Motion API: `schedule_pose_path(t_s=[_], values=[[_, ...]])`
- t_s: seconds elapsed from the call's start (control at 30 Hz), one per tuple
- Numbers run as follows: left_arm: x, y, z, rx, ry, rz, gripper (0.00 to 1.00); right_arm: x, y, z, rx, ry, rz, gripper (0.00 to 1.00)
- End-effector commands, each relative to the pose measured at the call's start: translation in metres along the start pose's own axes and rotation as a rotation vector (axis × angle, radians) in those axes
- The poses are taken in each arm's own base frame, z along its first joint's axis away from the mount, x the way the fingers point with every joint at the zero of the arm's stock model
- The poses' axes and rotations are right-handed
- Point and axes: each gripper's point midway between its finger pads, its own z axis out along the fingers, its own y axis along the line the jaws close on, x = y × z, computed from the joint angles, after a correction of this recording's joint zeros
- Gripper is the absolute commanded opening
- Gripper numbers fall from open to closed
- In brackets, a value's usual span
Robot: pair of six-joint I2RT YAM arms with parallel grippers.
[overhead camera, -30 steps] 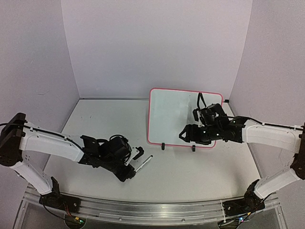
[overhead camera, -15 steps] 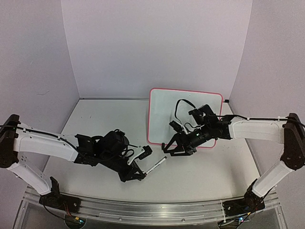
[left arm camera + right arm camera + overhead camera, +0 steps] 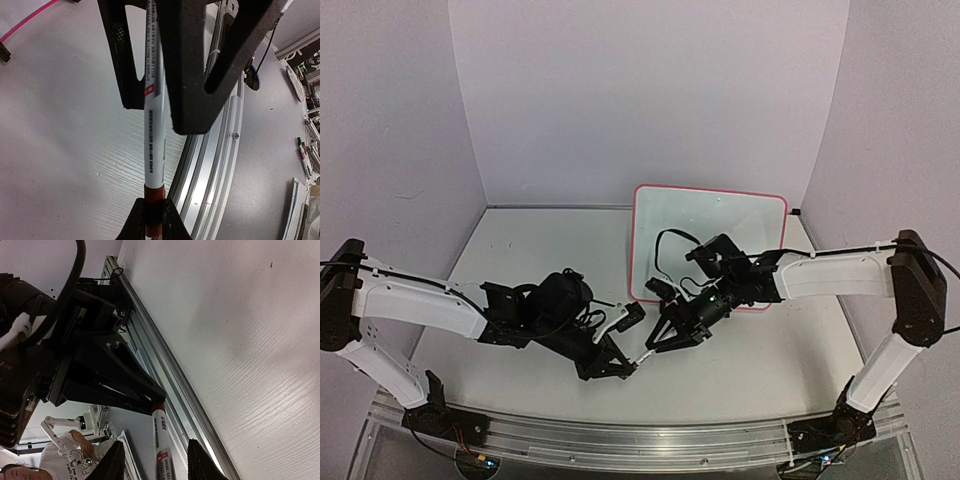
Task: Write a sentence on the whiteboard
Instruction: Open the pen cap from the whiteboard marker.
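Top external view: the whiteboard (image 3: 712,222) stands propped upright on the counter (image 3: 520,250), directly behind the right end effector (image 3: 658,341) and well apart from the left end effector (image 3: 620,364). Its face is glossy white. The frame is thin and pink-red with rounded corners. The right arm partly masks its lower edge.

The left end effector is clenched on a marker (image 3: 644,356). The left wrist view confirms this: the marker's dark red end is pinched between both fingers, its white barrel with printed text projecting forward.

The right end effector meets that projecting end with one finger on either side. The right wrist view shows a gap between each finger and the barrel, so it is released and not grasping. Both end effectors sit low over the counter, in front of the whiteboard.
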Motion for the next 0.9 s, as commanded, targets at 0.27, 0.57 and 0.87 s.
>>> schedule_pose_path(t_s=[0.27,0.57,0.87], values=[[-0.018,-0.011,0.001,0.046,-0.051,0.009,0.0,-0.009,0.018,0.003,-0.061,0.001,-0.049,0.24],[-0.018,-0.008,-0.001,0.028,-0.068,-0.005,0.02,-0.013,0.023,0.001,-0.076,-0.029,-0.066,0.0],[-0.015,-0.006,-0.003,0.016,-0.075,-0.027,0.6,-0.018,0.031,-0.004,-0.079,-0.061,-0.094,0.0]])
